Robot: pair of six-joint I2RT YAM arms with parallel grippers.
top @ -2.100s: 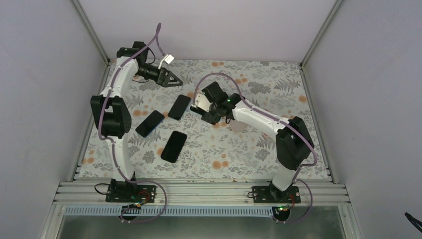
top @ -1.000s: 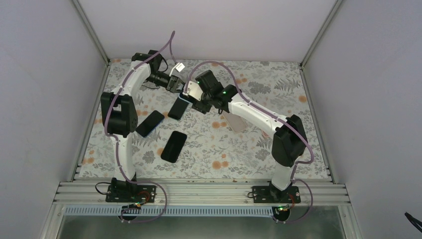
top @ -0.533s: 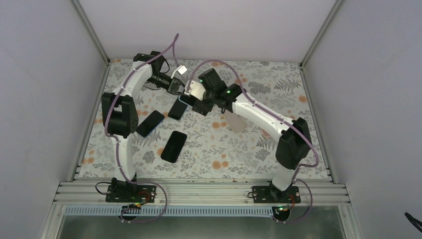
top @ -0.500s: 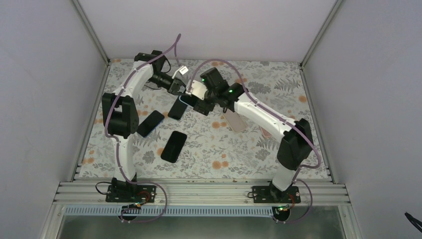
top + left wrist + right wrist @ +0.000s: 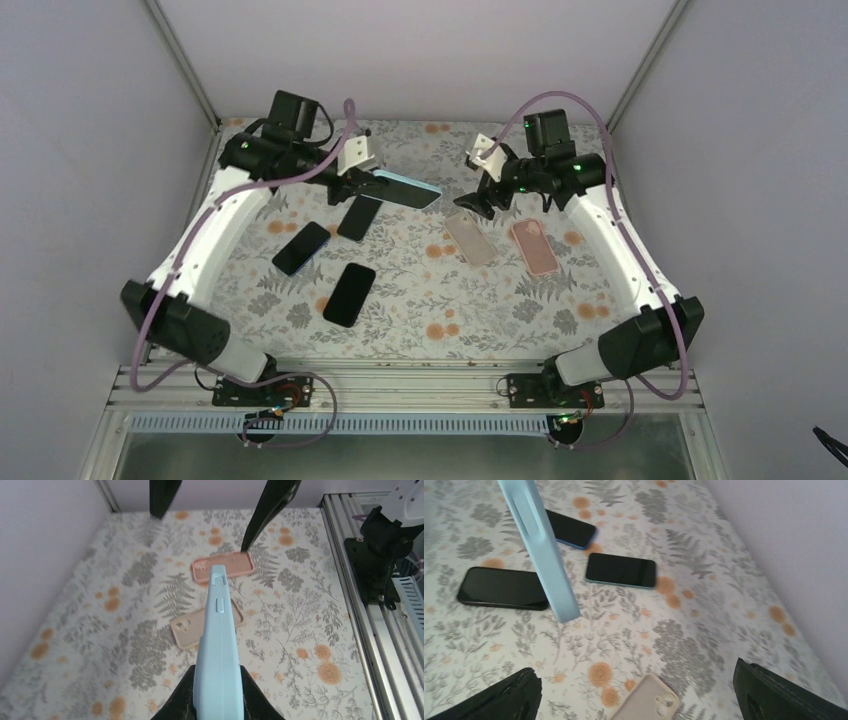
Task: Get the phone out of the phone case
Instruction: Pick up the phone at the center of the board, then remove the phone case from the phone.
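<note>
Newly lifted, light-blue phone case (image 5: 406, 190) sits clamped in left hand (image 5: 358, 186).

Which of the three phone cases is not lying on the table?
The light blue case: the left gripper holds it in the air. The beige case and pink case lie flat.

Table (image 5: 560, 310): three phones left of centre: far phone (image 5: 359, 216), middle phone (image 5: 301, 248), near phone (image 5: 349, 294). Right of centre, left case (image 5: 469, 238) beside right case (image 5: 533, 246). Cased phone (image 5: 405, 189) raised above the table, far side, between both groups.
</note>
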